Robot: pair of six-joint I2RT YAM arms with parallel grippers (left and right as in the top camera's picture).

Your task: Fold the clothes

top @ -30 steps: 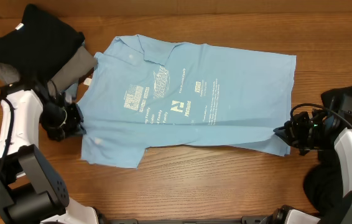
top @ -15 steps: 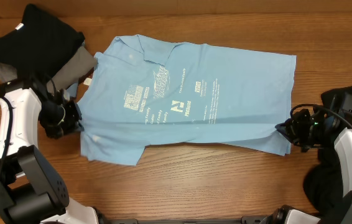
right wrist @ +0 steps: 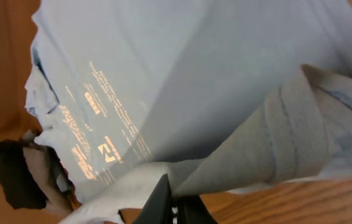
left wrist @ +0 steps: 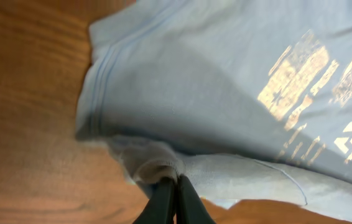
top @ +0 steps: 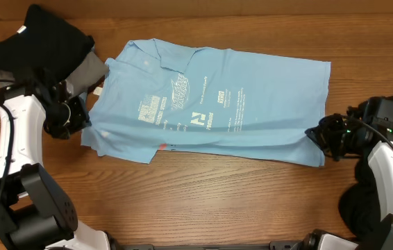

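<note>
The left fingers [left wrist: 163,200] are pinched together on a bunched lower edge of the soft light sky-blue T-shirt [top: 210,104], which lies spread on the wooden counter [top: 252,201]. The right fingers [right wrist: 161,200] are clamped on its rolled hem at the opposite end. The wrist views show stitched hems and pale print up close. The overhead view shows a crumpled black garment [top: 37,38] atop a grey garment [top: 89,73] beside the collar.

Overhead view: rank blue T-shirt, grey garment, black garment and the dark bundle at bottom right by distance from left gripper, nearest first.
1. Blue T-shirt: its left edge is pinched by the left gripper, jaws shut.
2. Grey garment: just beyond, top left.
3. Black garment: atop the grey one, top-left corner.
4. Dark bundle: opposite side, bottom right.
</note>
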